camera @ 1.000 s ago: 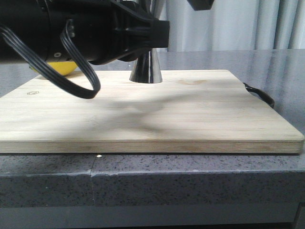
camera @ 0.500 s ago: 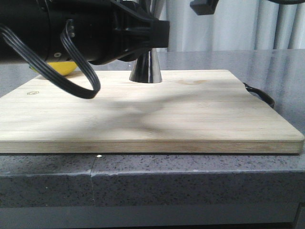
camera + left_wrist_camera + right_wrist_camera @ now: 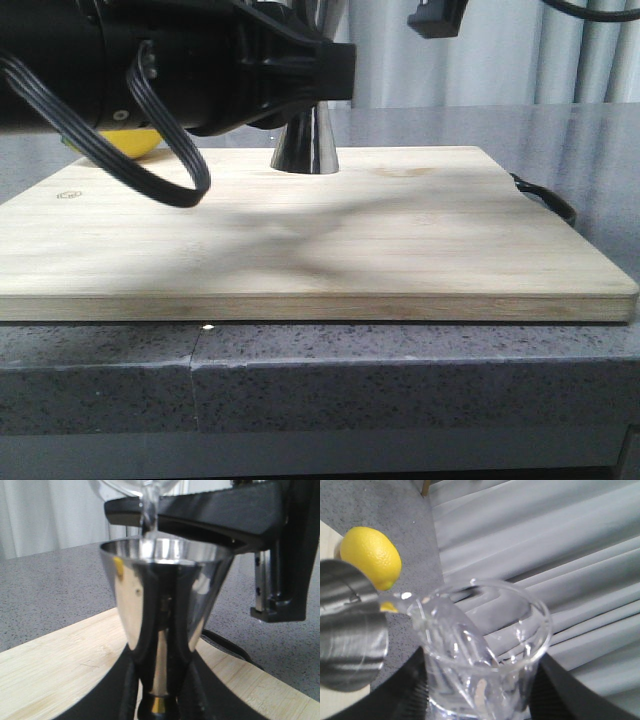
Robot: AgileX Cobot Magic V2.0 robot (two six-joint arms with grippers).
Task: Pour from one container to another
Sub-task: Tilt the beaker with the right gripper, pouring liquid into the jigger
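The right end effector (image 3: 437,18) peeks in at the top of the front view, right of the middle. It has turned a little since a moment ago, but the pouring arm has stayed in place. I cannot tell from this view how wide it is. Below it, the steel jigger (image 3: 306,146) is held above the wooden board (image 3: 400,240), just above the middle of the frame. The big black left arm (image 3: 150,70) fills the upper left and hides its top. A bit of yellow lemon (image 3: 130,146) shows under that arm.

In the left wrist view, the left end effector (image 3: 160,690) hugs the jigger's thin waist at the bottom middle. A thin stream of water (image 3: 149,515) falls from the glass beaker (image 3: 131,487) at the top into the shiny cup.

In the right wrist view, the right end effector grips the beaker at the bottom middle. The beaker is tipped toward the jigger's rim on the left. I think the pour is well under way.
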